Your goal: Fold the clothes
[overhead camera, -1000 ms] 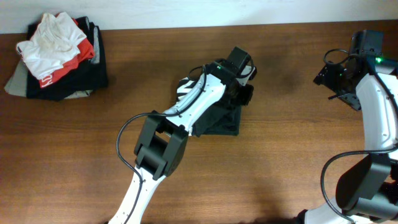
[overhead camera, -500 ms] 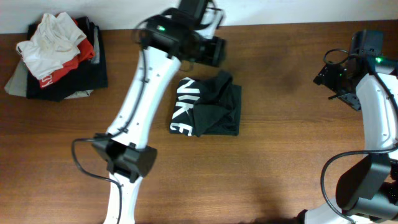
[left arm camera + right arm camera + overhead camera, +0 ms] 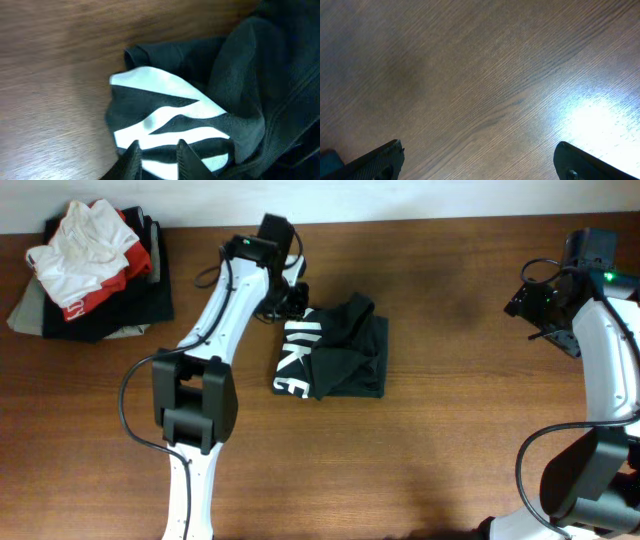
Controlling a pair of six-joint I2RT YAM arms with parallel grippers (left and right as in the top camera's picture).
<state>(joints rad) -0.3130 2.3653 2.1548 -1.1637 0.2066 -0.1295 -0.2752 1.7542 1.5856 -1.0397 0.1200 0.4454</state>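
T-shirt (image 3: 335, 360) lay part-folded and bunched mid-table (image 3: 450, 430), with its lettered edge toward the robot's left. Left gripper (image 3: 290, 298) hung at the shirt's far left corner, jaws narrowly apart; whether any cloth was pinched could not be told. Right gripper (image 3: 533, 302) gaped wide over bare wood, well apart. The left arm was judged nearer for the next fold.

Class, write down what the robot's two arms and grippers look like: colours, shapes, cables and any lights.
Both the left arm and the right arm have smooth white links joined by boxy black joint housings. Thin black cables loop loosely beside each, and a small green light glows near each wrist. The left gripper and the right gripper have dark, blunt fingers.
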